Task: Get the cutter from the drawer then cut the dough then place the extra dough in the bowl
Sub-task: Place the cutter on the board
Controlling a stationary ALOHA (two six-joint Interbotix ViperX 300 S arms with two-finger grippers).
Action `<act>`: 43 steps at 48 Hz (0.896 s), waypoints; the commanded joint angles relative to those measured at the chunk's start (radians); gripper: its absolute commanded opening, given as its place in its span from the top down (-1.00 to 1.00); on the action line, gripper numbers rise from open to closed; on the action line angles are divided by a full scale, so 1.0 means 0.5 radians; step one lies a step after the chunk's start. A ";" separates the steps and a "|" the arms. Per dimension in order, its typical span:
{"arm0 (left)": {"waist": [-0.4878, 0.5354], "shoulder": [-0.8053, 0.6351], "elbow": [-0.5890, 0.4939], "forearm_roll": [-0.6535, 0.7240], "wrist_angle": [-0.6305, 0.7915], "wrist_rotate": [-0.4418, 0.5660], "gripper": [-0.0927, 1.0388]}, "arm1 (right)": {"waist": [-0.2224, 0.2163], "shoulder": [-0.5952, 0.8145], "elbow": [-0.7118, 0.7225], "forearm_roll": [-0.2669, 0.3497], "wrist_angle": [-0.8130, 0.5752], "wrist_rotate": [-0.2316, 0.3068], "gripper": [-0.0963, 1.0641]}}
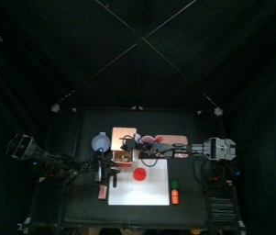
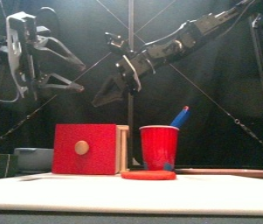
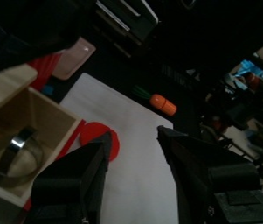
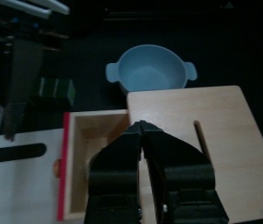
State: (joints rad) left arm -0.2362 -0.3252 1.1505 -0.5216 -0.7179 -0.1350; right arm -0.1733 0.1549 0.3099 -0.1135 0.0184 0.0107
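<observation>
The pale wooden box [image 4: 210, 131] has its red-fronted drawer [image 2: 81, 149] pulled out. The round metal cutter [image 3: 11, 154] lies inside the drawer. My right gripper [image 4: 140, 131] hangs shut over the drawer's back edge with nothing in it; in the front view the right gripper [image 2: 103, 98] is well above the box. My left gripper [image 3: 140, 171] is open, high at the left, looking down on the drawer and the dough. The flat red dough [image 2: 148, 174] lies on the white cutting board [image 1: 152, 191]. The blue-grey bowl [image 4: 154, 68] stands left of the box.
A red cup [image 2: 159, 147] with a blue toy knife [image 2: 180, 115] stands right of the box, just behind the dough. An orange toy food [image 1: 174, 195] lies at the board's front right.
</observation>
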 commanded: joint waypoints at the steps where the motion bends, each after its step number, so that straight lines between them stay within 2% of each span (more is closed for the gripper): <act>1: 0.043 -0.077 0.006 0.160 -0.031 0.089 -0.63 | 0.031 -0.104 0.003 0.071 0.012 -0.003 0.17; 7: 0.083 -0.126 0.046 0.264 -0.058 0.187 -0.63 | 0.043 -0.098 0.028 0.098 0.021 0.003 -0.24; 13: 0.129 -0.175 0.080 0.307 -0.120 0.273 -0.63 | 0.049 -0.089 0.043 0.135 0.037 0.000 -0.49; 30: 0.206 -0.298 0.135 0.365 -0.341 0.512 -0.63 | 0.064 0.009 0.046 0.132 0.129 -0.003 -0.52; 43: 0.227 -0.304 0.150 0.365 -0.344 0.546 -0.63 | 0.077 0.101 0.025 0.120 0.129 -0.003 -0.52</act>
State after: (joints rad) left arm -0.1258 -0.4755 1.2364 -0.3436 -0.8790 0.1365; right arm -0.1335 0.2163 0.3482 -0.0522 0.0859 0.0107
